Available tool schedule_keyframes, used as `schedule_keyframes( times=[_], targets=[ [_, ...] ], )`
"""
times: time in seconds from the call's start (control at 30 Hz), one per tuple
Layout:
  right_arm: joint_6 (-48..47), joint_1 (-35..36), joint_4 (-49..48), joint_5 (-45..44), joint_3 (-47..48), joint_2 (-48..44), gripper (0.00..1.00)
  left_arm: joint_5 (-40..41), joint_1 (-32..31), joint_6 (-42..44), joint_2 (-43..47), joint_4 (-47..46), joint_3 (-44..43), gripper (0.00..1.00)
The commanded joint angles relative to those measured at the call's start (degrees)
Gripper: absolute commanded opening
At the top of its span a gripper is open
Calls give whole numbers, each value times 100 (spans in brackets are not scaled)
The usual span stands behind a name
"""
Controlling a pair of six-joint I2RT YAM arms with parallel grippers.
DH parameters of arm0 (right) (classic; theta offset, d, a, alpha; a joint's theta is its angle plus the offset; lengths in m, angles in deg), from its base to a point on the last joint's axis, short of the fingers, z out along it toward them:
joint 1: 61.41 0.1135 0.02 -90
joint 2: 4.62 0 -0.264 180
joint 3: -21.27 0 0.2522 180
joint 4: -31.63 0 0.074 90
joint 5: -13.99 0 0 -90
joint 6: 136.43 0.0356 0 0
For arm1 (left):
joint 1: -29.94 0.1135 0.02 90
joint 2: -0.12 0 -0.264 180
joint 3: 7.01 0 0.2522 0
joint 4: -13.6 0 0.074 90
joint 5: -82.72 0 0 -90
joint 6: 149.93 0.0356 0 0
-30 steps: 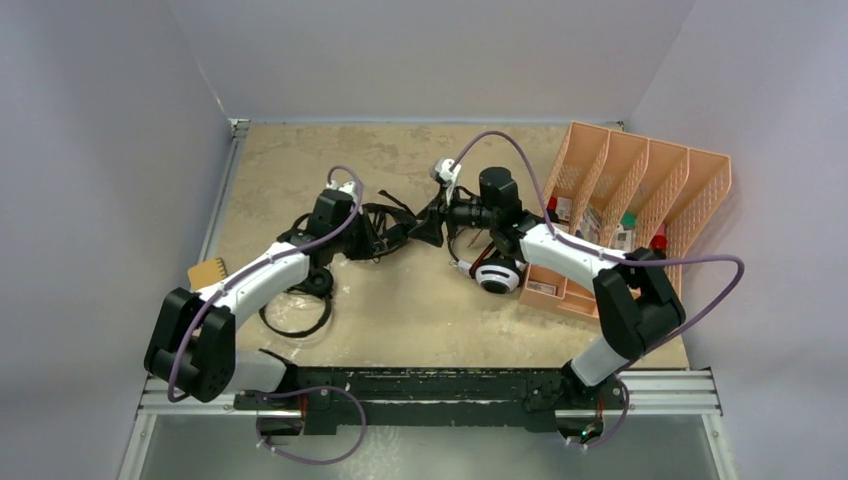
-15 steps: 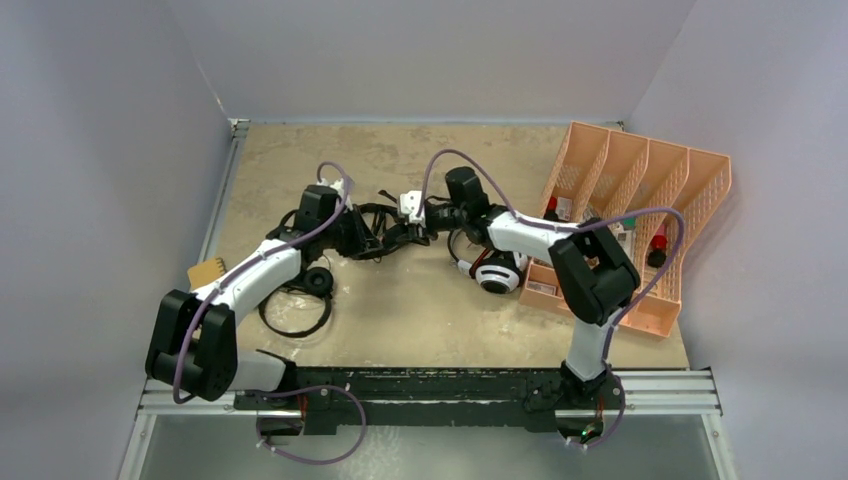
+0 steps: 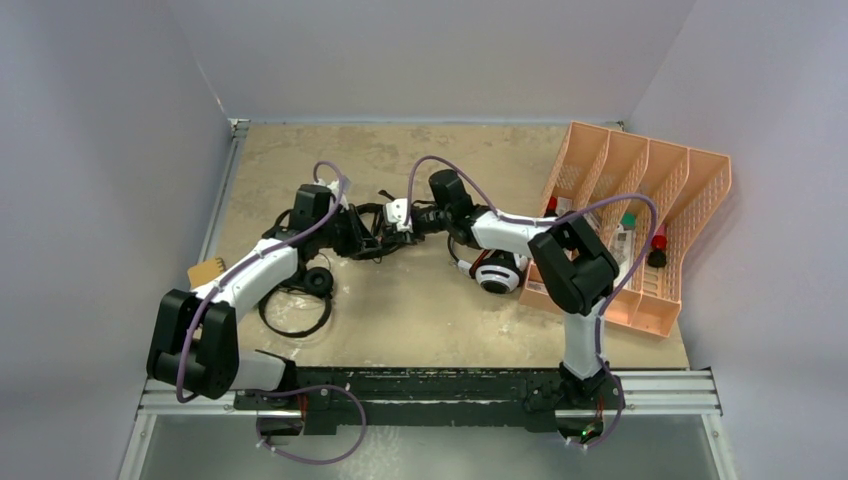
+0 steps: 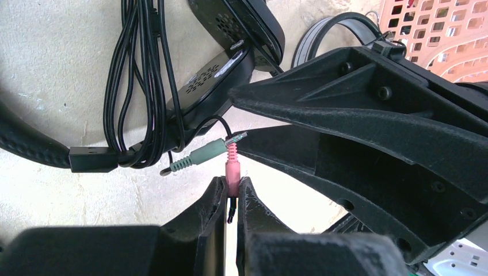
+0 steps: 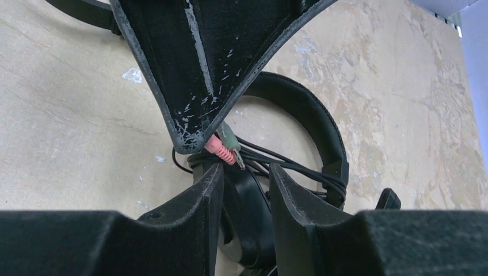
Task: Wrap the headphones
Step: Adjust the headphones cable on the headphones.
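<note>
The left end effector (image 4: 231, 188) is clamped tight on the pink moulded audio plug (image 4: 231, 167) at the cable's free end. The pale green twin plug (image 4: 201, 155) hangs loose just beside its fingertips. Pinning the tip likely keeps the gathered cord from springing apart. Just beyond those fingertips, the large black over-ear headphones (image 4: 241, 29) lie on the beige mottled counter (image 4: 57, 46), with the thin black cable (image 4: 141, 75) bunched in several loops against the headband. The right end effector (image 5: 244, 178) faces the left one nose to nose, its jaws narrowly parted and empty, with the 2 plugs directly ahead. I judge it is placed to take or tuck the plug. The white-and-black over-ear headphones (image 3: 497, 272) lie behind it, uncoiled.
</note>
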Motion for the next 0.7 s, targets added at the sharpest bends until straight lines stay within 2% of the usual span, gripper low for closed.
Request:
schedule_keyframes(
  times=[0.0,0.23,0.47,0.6,0.67],
  targets=[
    [100,46,-318,380,331,139,36,-197,96,148,58,-208,0,0],
    [303,109,-535,530,419,290,34,-223,188,132,53,-290,68,0],
    [1107,118,-1041,551,405,468,17,-241,303,-142,-97,-738,202,0],
    [1883,120,-1301,527,467,594,0,-164,373,-188,-100,-812,219,0],
    [2151,109,-1247,357,516,613,0,4,423,-181,-80,-780,203,0]
  ],
)
